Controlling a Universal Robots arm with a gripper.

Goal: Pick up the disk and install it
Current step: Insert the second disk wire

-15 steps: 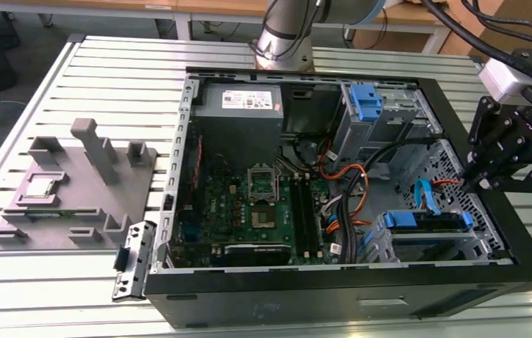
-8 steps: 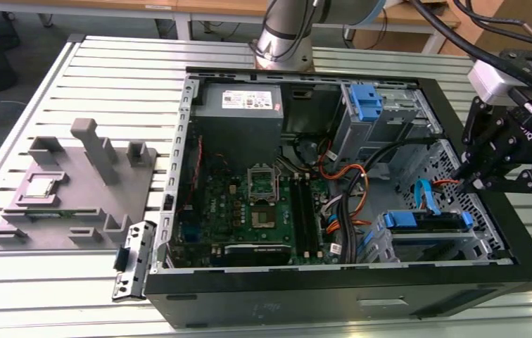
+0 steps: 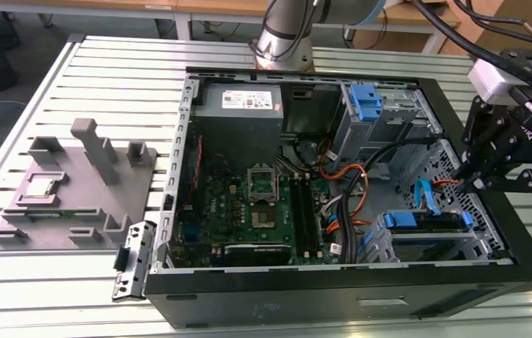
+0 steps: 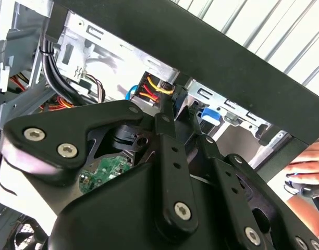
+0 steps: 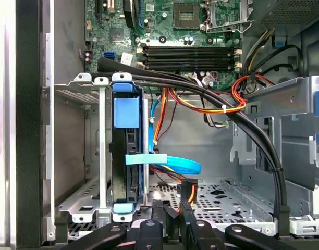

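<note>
Slatted metal tabletop point(image 3: 106, 56) carries your whole workspace, with an open black computer case point(image 3: 341, 296) lying on it. Look for the disk point(image 3: 423, 220) inside that case: in the exterior view it sits in the drive cage at the case's corner toward the exterior view's right, its blue bracket showing along the edge. In the first wrist view the disk point(image 5: 127, 156) stands on edge between the silver cage rails, blue tabs at both ends, with a light blue flat cable point(image 5: 164, 161) crossing just beside it.

Your gripper point(image 3: 491, 184) hangs over the case's wall at the exterior view's right, just beside the drive cage and apart from the disk. In the first wrist view its fingers point(image 5: 172, 221) stand close together with an orange cable between them; the claw seems to hold that cable.

Further out, the green motherboard point(image 3: 257, 204) covers the case floor, with orange and black cables point(image 3: 350, 176) running toward the cage. A grey power supply point(image 3: 240, 102) sits at the far end. Outside the case, on the exterior view's left, a grey fixture block point(image 3: 78, 190) rests on the table. A person's hand point(image 4: 308, 169) shows beyond the case edge in the second wrist view.
</note>
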